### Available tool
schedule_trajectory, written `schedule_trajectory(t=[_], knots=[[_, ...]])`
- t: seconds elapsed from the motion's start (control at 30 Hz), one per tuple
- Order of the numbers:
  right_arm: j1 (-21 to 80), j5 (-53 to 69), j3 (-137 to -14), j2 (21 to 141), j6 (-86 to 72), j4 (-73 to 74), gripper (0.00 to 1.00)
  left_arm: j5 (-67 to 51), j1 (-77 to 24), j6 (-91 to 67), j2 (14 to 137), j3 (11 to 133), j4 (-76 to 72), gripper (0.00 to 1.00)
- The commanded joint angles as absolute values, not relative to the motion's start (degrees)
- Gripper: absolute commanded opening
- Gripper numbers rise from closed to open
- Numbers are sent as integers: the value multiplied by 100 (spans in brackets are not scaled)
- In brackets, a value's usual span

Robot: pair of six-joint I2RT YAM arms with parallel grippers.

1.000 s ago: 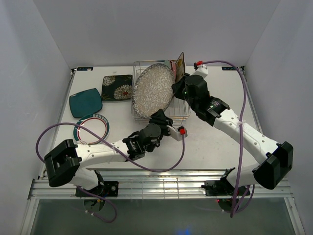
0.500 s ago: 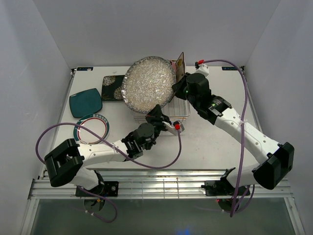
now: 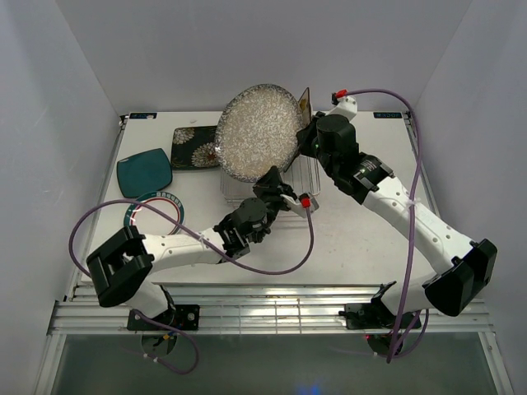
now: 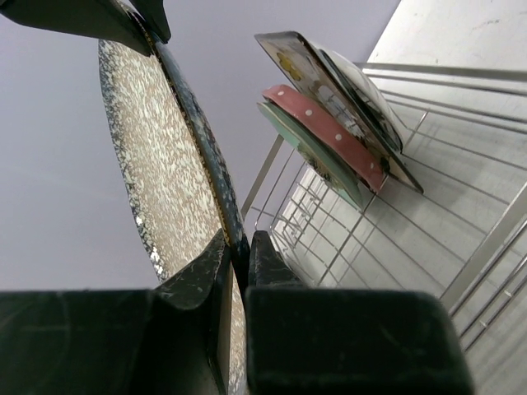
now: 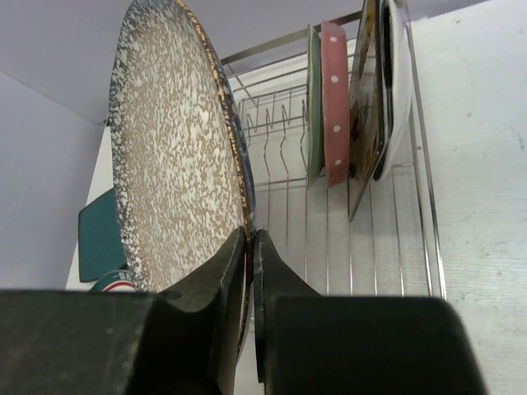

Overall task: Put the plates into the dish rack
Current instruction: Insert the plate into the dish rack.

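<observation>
Table, far left: teal plate (image 3: 143,171), white teal-rimmed plate (image 3: 156,210) and black floral square plate (image 3: 196,146), flat, not yet racked.
Left gripper (image 3: 276,183): squeezed nearly closed on lower rim of grey speckled plate (image 3: 255,132).
Grey speckled plate: on edge over dish rack (image 3: 306,177), rim pinched by both claws; contact with tines unclear.
Handling: probably heavy, stiff, glaze-slick, breakable; best held at rim, opposite sides.
Rack, far end: mint green plate (image 5: 314,90), pink dotted plate (image 5: 334,99), cream floral square plate (image 5: 362,99), upright.
Right gripper (image 3: 306,136): pinched tight on right rim.
</observation>
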State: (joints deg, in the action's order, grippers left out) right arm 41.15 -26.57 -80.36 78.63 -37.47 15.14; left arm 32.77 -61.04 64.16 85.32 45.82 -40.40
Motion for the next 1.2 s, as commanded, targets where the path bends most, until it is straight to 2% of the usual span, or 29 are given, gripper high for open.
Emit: schedule_trajectory(t=[0.0, 0.23, 0.4, 0.6, 1.17], knots=[[4430, -1907, -8771, 7681, -3596, 545, 8, 2497, -5889, 6786, 8814, 5044, -3823, 0], [4430, -2373, -9000, 7796, -3147, 624, 8, 2119, -5731, 6206, 9377, 5633, -4051, 0], [4430, -2601, -9237, 7962, -2839, 685, 8, 1960, -5651, 6074, 9782, 5748, -4736, 0], [4447, -2821, -9887, 8419, -2453, 887, 8, 1811, -5493, 5731, 10265, 6108, -5168, 0], [4614, -3709, -10248, 8974, -1406, 502, 8, 1143, -5317, 5493, 10758, 5537, -7285, 0]])
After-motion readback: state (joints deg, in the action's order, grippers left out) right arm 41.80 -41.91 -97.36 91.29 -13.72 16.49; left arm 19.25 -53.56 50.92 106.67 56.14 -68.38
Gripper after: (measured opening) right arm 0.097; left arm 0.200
